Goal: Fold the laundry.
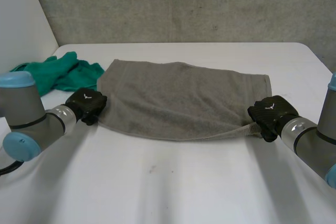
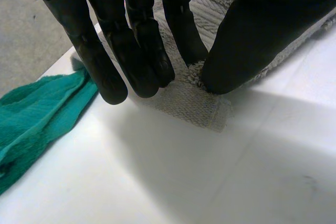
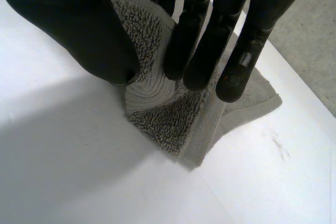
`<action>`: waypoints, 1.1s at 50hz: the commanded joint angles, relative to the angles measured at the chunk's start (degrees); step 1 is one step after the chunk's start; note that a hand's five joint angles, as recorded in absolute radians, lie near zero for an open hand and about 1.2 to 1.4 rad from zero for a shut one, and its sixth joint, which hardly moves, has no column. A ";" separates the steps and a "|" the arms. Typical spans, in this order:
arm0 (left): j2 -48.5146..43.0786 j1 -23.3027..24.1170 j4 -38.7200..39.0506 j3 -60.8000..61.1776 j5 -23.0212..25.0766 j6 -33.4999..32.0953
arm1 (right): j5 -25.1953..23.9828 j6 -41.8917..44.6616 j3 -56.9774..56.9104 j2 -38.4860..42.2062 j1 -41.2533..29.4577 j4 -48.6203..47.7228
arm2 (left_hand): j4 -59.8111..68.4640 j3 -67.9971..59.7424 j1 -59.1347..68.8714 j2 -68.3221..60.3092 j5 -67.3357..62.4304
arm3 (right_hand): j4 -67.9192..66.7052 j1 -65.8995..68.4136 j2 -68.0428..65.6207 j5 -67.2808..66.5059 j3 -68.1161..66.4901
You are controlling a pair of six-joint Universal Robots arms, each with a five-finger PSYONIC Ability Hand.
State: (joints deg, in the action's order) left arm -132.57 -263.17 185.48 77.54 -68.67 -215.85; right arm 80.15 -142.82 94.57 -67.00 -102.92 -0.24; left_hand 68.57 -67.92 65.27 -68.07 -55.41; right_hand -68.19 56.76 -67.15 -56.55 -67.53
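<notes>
Grey towel (image 1: 184, 98) lies spread across the middle of the white desk (image 1: 168, 182), long side running left to right. Its near edge sags in a shallow curve between the two hands.

We note the left hand (image 1: 86, 103) at the towel's near left corner. In the left wrist view, the thumb and the finger next to it pinch the pile just behind the corner (image 2: 194, 106), with the flat hem poking out beyond the fingertips onto the desk. The other fingers (image 2: 126, 51) hang straight beside it.

We note the right hand (image 1: 270, 113) at the near right corner. In the right wrist view, a ridge of towel (image 3: 168, 108) is bunched up and gripped between the thumb (image 3: 79, 24) and the fingers, and the corner sticks out beyond the fingertips.

A green cloth (image 1: 58, 72) lies crumpled at the desk's far left, touching or just beside the towel's far left corner; we cannot tell which. A grey wall (image 1: 184, 3) stands behind the desk.
</notes>
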 commanded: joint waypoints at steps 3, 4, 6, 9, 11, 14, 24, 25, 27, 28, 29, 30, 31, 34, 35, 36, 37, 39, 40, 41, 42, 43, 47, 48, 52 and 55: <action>9.86 0.20 -0.91 7.96 -2.43 0.43 | -0.17 -0.09 0.00 -0.15 -0.09 0.06 | 11.43 -12.08 14.73 -11.93 -14.59 | -11.81 23.24 -12.85 -13.45 -12.47; 10.31 0.11 -0.91 8.41 -2.52 0.43 | -0.17 0.00 0.00 -0.15 -0.09 0.06 | 11.43 -12.08 14.73 -11.93 -14.59 | -11.81 23.24 -12.85 -13.45 -12.47; 10.84 0.11 -0.91 9.38 -2.52 0.43 | -0.17 0.00 0.00 -0.07 -0.18 0.06 | 11.43 -12.08 14.73 -11.93 -14.59 | -11.81 23.24 -12.85 -13.45 -12.47; 11.37 0.02 -1.18 11.14 -2.61 0.43 | -0.08 0.00 0.00 -0.06 -0.27 0.06 | 11.43 -12.08 14.73 -11.93 -14.59 | -11.81 23.24 -12.85 -13.45 -12.47; 12.07 -0.15 -1.26 12.45 -2.61 0.61 | -0.08 0.00 0.00 -0.06 -0.27 0.06 | 11.43 -12.08 14.73 -11.93 -14.59 | -11.81 23.24 -12.85 -13.45 -12.47; 14.34 -0.50 -0.91 14.12 -2.61 2.27 | -0.08 0.00 0.00 -0.06 -0.18 0.06 | 11.43 -12.08 14.73 -11.93 -14.59 | -11.81 23.24 -12.85 -13.45 -12.47; 25.33 -0.50 -1.61 18.60 -2.96 7.20 | 0.36 0.61 -1.23 -4.96 0.26 3.12 | 11.43 -12.08 14.73 -11.93 -14.59 | -11.81 23.24 -12.85 -13.45 -12.47; 26.91 -0.42 -1.88 19.22 -3.05 7.11 | 0.36 1.05 -1.41 -6.99 0.26 4.53 | 11.43 -12.08 14.73 -11.93 -14.59 | -11.81 23.24 -12.85 -13.45 -12.47; 31.74 0.02 -3.37 20.80 -3.14 6.94 | 0.27 2.45 -2.11 -10.77 0.35 8.04 | 11.43 -12.08 14.73 -11.93 -14.59 | -11.81 23.24 -12.85 -13.45 -12.47; 33.50 0.02 -4.24 21.24 -3.22 6.85 | 0.10 4.29 -3.16 -14.18 0.52 12.33 | 11.43 -12.08 14.73 -11.93 -14.59 | -11.81 23.24 -12.85 -13.45 -12.47; 35.26 0.11 -5.30 21.51 -3.23 6.85 | 0.10 5.35 -3.78 -15.69 0.70 14.63 | 11.43 -12.08 14.73 -11.93 -14.59 | -11.81 23.24 -12.85 -13.45 -12.47; 38.67 0.11 -8.18 22.03 -3.23 6.76 | 0.10 6.40 -4.39 -16.67 1.05 16.92 | 11.43 -12.08 14.73 -11.93 -14.59 | -11.81 23.24 -12.85 -13.45 -12.47; 40.36 0.11 -9.95 22.21 -3.14 6.68 | 0.10 7.54 -4.92 -17.46 1.40 19.20 | 11.43 -12.08 14.73 -11.93 -14.59 | -11.81 23.24 -12.85 -13.45 -12.47; 46.67 0.11 -18.36 23.35 -2.96 5.45 | 0.10 12.20 -6.33 -20.01 3.16 28.43 | 11.43 -12.08 14.73 -11.93 -14.59 | -11.81 23.24 -12.85 -13.45 -12.47; 47.92 0.20 -20.66 23.62 -2.96 4.83 | 0.01 13.43 -6.33 -20.45 3.42 30.63 | 11.43 -12.08 14.73 -11.93 -14.59 | -11.81 23.24 -12.85 -13.45 -12.47; 49.15 0.20 -22.69 23.97 -2.79 4.13 | -0.08 15.97 -6.07 -21.50 4.03 34.57 | 11.43 -12.08 14.73 -11.93 -14.59 | -11.81 23.24 -12.85 -13.45 -12.47; 50.21 0.20 -24.54 24.41 -2.61 3.43 | -0.17 17.30 -5.81 -21.86 4.39 36.17 | 11.43 -12.08 14.73 -11.93 -14.59 | -11.81 23.24 -12.85 -13.45 -12.47; 52.32 0.29 -28.15 26.25 -2.52 0.97 | -0.08 19.15 -5.45 -22.21 4.92 38.55 | 11.43 -12.08 14.73 -11.93 -14.59 | -11.81 23.24 -12.85 -13.45 -12.47; 52.67 0.37 -28.59 26.78 -2.52 0.18 | -0.08 20.46 -4.93 -22.21 5.70 39.43 | 11.43 -12.08 14.73 -11.93 -14.59 | -11.81 23.24 -12.85 -13.45 -12.47; 52.85 0.64 -28.86 27.39 -2.61 -0.53 | -0.08 20.91 -4.58 -22.21 5.97 39.44 | 11.43 -12.08 14.73 -11.93 -14.59 | -11.81 23.24 -12.85 -13.45 -12.47; 52.68 1.25 -28.60 28.27 -2.70 -1.84 | -0.08 21.26 -4.31 -22.21 6.24 39.27 | 11.43 -12.08 14.73 -11.93 -14.59 | -11.81 23.24 -12.85 -13.45 -12.47; 52.42 1.52 -28.42 28.54 -2.70 -2.20 | -0.08 21.53 -3.96 -22.21 6.50 39.00 | 11.43 -12.08 14.73 -11.93 -14.59 | -11.81 23.24 -12.85 -13.45 -12.47; 47.42 1.87 -25.79 28.28 -2.70 -2.29 | -0.08 21.62 -2.82 -21.08 7.20 36.55 | 11.43 -12.08 14.73 -11.93 -14.59 | -11.81 23.24 -12.85 -13.45 -12.47; 45.49 1.78 -24.92 28.02 -2.79 -2.29 | 0.01 21.62 -2.90 -19.07 7.29 34.80 | 11.43 -12.08 14.73 -11.93 -14.59 | -11.81 23.24 -12.85 -13.45 -12.47; 35.73 2.04 -19.82 24.60 -3.40 -2.29 | 0.80 21.27 -4.04 -12.48 6.94 29.70 | 11.43 -12.08 14.73 -11.93 -14.59 | -11.81 23.24 -12.85 -13.45 -12.47; 29.31 2.57 -17.09 20.29 -4.28 -1.42 | 0.71 20.74 -4.92 -9.30 6.68 27.32 | 11.43 -12.08 14.73 -11.93 -14.59 | -11.81 23.24 -12.85 -13.45 -12.47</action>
State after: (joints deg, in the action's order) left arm -89.17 -261.31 161.25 104.63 -71.63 -218.44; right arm 80.40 -120.87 91.26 -84.62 -95.67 34.19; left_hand 68.82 -68.38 65.27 -68.46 -55.41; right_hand -68.20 56.76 -67.42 -56.55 -67.53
